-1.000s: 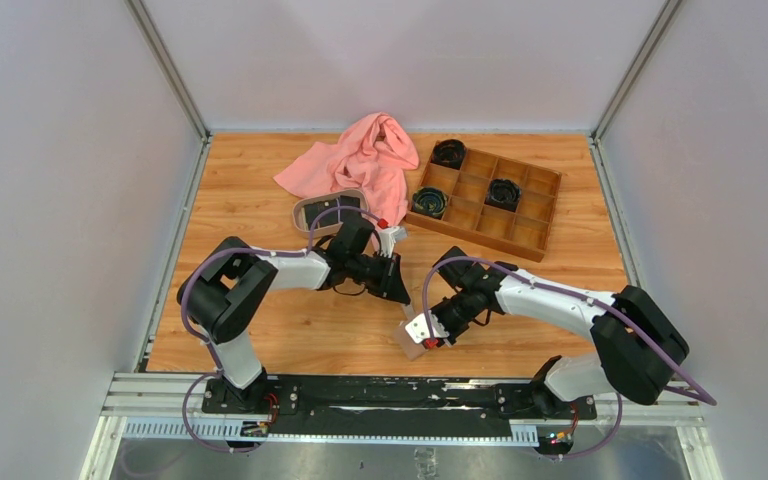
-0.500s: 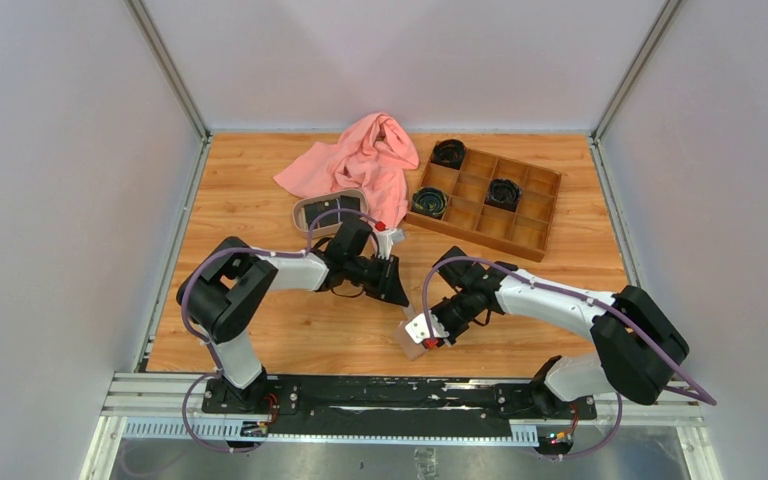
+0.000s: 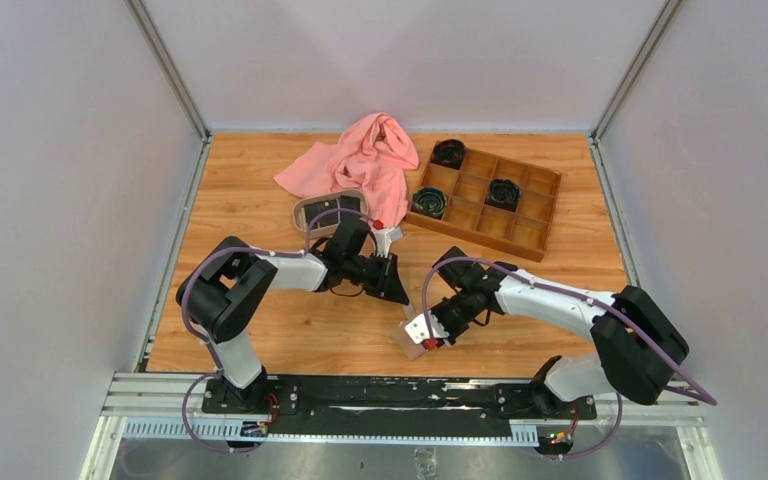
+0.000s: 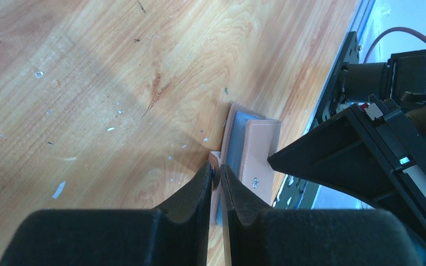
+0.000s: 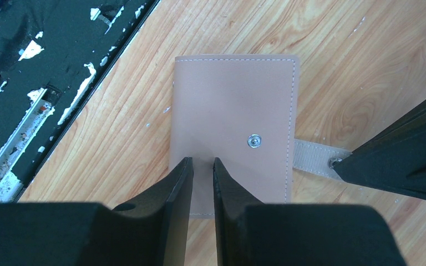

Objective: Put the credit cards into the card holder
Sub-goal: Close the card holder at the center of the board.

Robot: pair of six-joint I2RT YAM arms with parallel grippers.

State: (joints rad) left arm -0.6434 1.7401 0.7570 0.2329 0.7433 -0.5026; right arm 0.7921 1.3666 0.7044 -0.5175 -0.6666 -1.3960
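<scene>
- Behind the arms I see a crumpled pink cloth (image 3: 360,165), an oval beige-rimmed tray (image 3: 298,210) holding dark credit cards (image 3: 328,212) too small to count, and a brown wooden compartment box (image 3: 535,215) with 3 black round items (image 3: 503,193). The tray and the cloth's lower end are right beside the left gripper's body.
- The small tan-pink leather card holder (image 5: 227,111) is near the front rail, between the 2 grippers.
- The right wrist view shows its snap-button face. The right gripper (image 5: 202,166) has its jaws a narrow slot apart at the holder's near edge, and I cannot tell whether they clamp it.
- Only the left wrist view shows the holder edge-on, with grey-blue lining between tan layers. The left gripper (image 4: 217,173) is almost closed with the pale strap (image 5: 310,156) at its tips, but I cannot tell if it grips.
- From above, the right gripper hides most of the holder.
</scene>
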